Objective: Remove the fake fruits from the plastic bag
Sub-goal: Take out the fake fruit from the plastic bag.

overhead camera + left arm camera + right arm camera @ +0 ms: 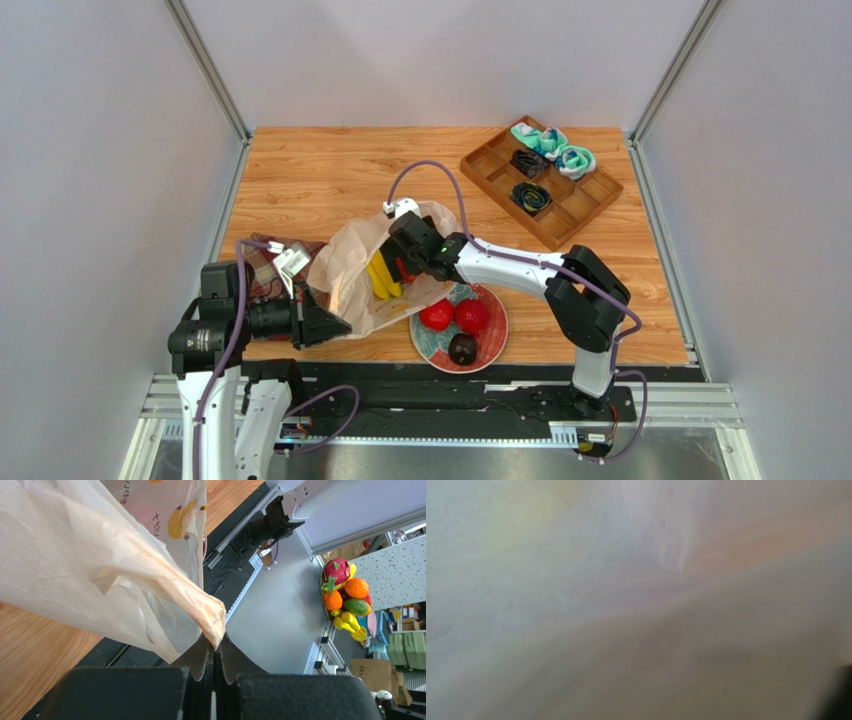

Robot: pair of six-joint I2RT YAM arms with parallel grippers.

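Pressed together right at the lens, the left gripper [215, 655] pinched a twisted corner of the plastic bag [90, 565], whose crinkled film stretched up and away over the wooden table [30, 650]. From above, the bag lay left of centre with its mouth turned toward the painted plate [497, 345], where two red round fruits [436, 315] and a dark round one [462, 348] already sat. The right gripper [398, 268] reached into that mouth. Its own camera showed only blurred film, but its fingers were spread. Yellow bananas [382, 278] lay inside the bag just to the left of the right gripper. Their long axis ran roughly from the far side toward the near edge. The right arm was plainly the nearer of the two to them, and the left looked occupied with anchoring the bag. A grasp on the red item between the right gripper's fingers seemed the likely next call.
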